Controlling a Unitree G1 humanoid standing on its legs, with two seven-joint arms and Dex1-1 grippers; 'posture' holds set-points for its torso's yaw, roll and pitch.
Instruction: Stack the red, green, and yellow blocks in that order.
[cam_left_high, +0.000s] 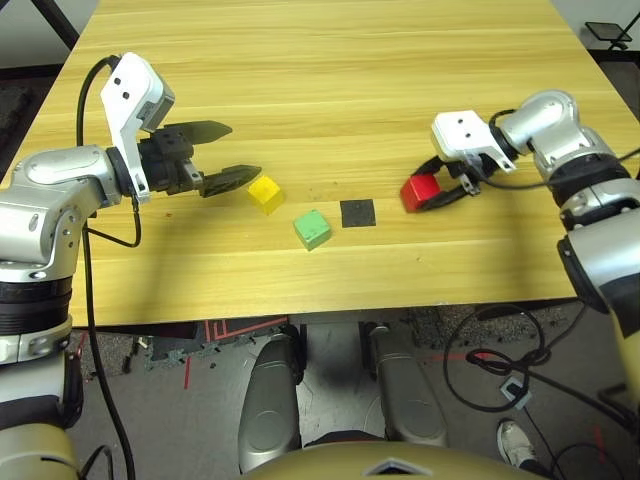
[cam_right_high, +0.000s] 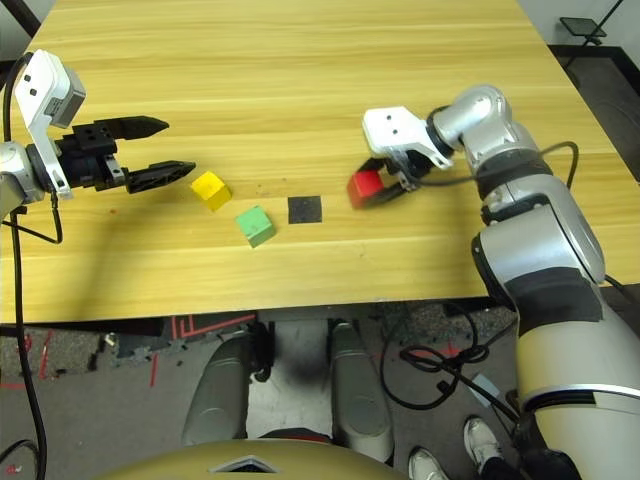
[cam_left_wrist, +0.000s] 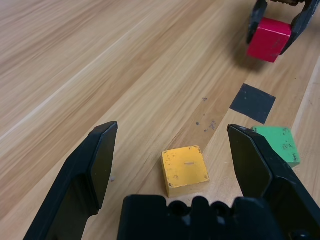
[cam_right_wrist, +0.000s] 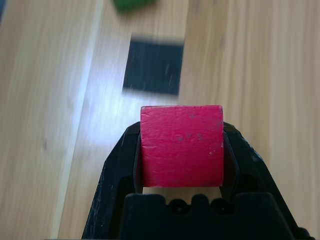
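1. Gripping the red block (cam_left_high: 421, 191), the right gripper (cam_left_high: 447, 193) has its jaws clamped on two opposite faces, toward the counter's (cam_left_high: 330, 70) right edge.
2. Black square patch (cam_left_high: 357, 213) lies just beside the red block, on the side away from that edge.
3. Green block (cam_left_high: 312, 229) sits beside the patch, near the counter's front edge.
4. Yellow block (cam_left_high: 265, 194) rests close to the green one, apart from it.
5. Left gripper (cam_left_high: 238, 153) hovers by the yellow block, jaws spread wide, holding nothing.

silver rounded forearms, black joint bands. white boxy wrist housings with small dark screw holes. black pointed fingers on left hand (cam_left_high: 222, 155), right hand (cam_left_high: 440, 196). black cables trailing.
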